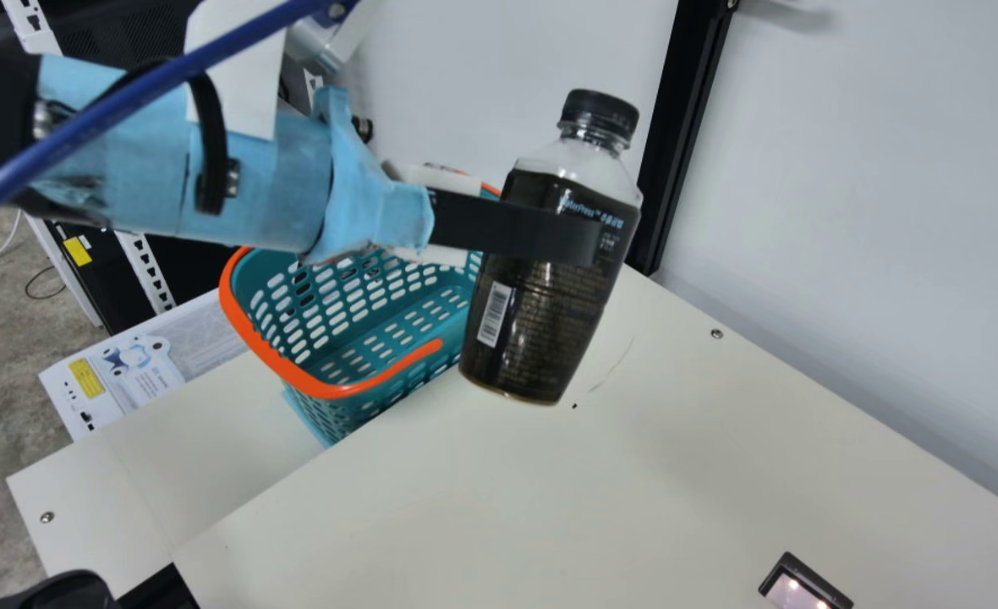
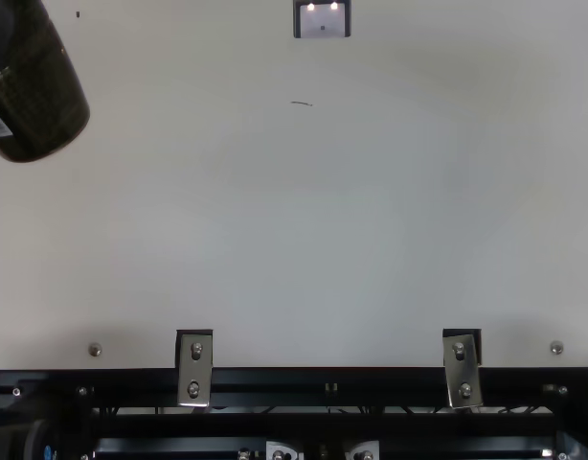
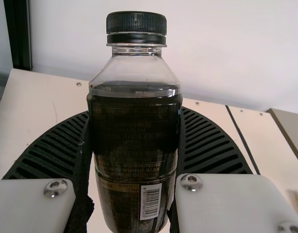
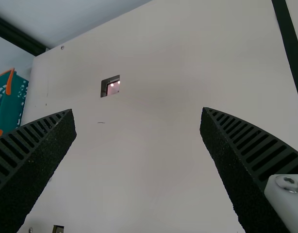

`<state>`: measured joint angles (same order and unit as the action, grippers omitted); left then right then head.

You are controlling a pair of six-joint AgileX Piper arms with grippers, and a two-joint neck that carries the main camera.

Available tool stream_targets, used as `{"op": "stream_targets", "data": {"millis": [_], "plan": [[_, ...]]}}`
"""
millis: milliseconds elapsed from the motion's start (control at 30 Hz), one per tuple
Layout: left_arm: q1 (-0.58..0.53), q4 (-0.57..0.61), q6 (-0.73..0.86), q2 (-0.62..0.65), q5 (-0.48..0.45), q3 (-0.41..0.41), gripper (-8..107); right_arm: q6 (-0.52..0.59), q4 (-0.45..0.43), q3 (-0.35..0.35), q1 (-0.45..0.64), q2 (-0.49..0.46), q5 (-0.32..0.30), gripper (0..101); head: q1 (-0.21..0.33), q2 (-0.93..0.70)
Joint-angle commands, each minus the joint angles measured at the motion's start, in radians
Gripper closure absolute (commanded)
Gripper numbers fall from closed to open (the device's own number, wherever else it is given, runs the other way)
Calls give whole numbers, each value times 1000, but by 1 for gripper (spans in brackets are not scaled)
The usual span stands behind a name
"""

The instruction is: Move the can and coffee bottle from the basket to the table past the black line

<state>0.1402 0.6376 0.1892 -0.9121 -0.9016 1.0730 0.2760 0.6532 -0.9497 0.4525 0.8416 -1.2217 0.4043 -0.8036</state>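
"Bottle (image 1: 550,330): where is it held?"

"Up over the table (image 2: 275,240), its middle squeezed by the left gripper (image 3: 135,114). Heavy and slippery, maybe; firm hugging is needed there."

"And the right gripper (image 4: 138,111)?"

"Its jaws are spread wide; nothing is held."

open tabletop (image 1: 634,474), basket (image 1: 321,390) blocking one end

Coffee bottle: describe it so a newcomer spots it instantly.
In the main view, find the cream table, then the teal basket with the orange rim. Just right of it, the left pincer holds the coffee bottle, tilted. Unlike the slotted basket, it has a black cap, clear shoulder and white barcode.
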Motion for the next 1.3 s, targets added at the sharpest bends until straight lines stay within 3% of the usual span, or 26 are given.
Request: {"op": "stream_targets", "data": {"millis": [0,533,800,1267], "plan": [[0,0,0,0,0,0,89,0,0,0,0,0,0,0,31,-20],[-56,7,-143,18,-42,1,89,0,0,0,0,0,0,0,19,12],[-168,-58,-272,25,12,0,89,0,0,0,0,0,0,0,-27,230],[-168,-57,-271,27,9,0,89,0,0,0,0,0,0,0,-111,496]]}}
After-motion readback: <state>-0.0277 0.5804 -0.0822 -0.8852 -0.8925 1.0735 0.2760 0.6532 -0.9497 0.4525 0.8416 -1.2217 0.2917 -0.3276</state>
